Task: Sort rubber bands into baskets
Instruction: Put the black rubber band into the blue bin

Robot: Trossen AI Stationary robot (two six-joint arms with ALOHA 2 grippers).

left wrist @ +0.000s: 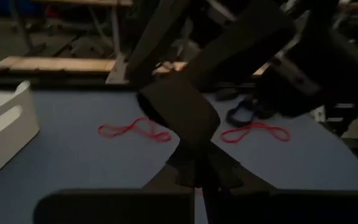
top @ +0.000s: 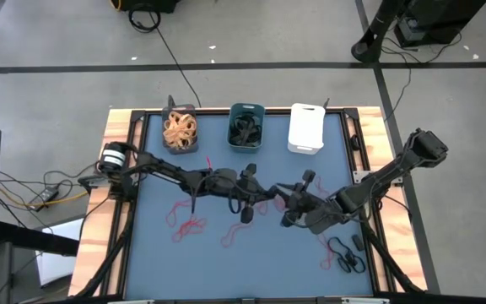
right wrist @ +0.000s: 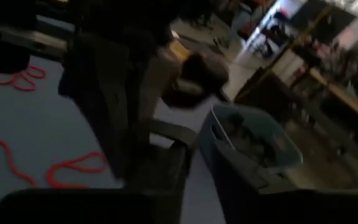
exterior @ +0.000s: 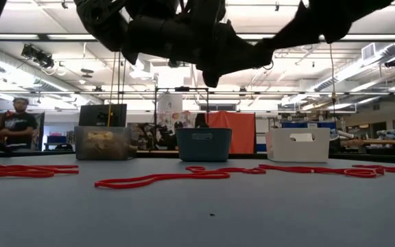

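High view: three baskets stand in a row along the far edge of the blue table (top: 150, 253): a dark grey basket (top: 180, 129) heaped with tan rubber bands (top: 179, 131), a teal basket (top: 246, 126) with black bands (top: 245, 129) inside, and a white basket (top: 306, 128). Both arms meet over mid-table. Left gripper (top: 247, 211) sits just left of centre, fingers pressed fully together; what, if anything, is pinched between them cannot be made out. Right gripper (top: 290, 215) hangs just beside it, fingers a narrow way apart; whether it holds anything cannot be told. Red rubber bands (top: 187, 225) lie loose on the mat under and to the left of the grippers, more beneath the right arm. Black loops (top: 345, 253) lie near the front right corner. Low view: red bands stretched flat across the mat, baskets behind them, both arms raised above. A person (exterior: 18, 123) stands far back in the room.
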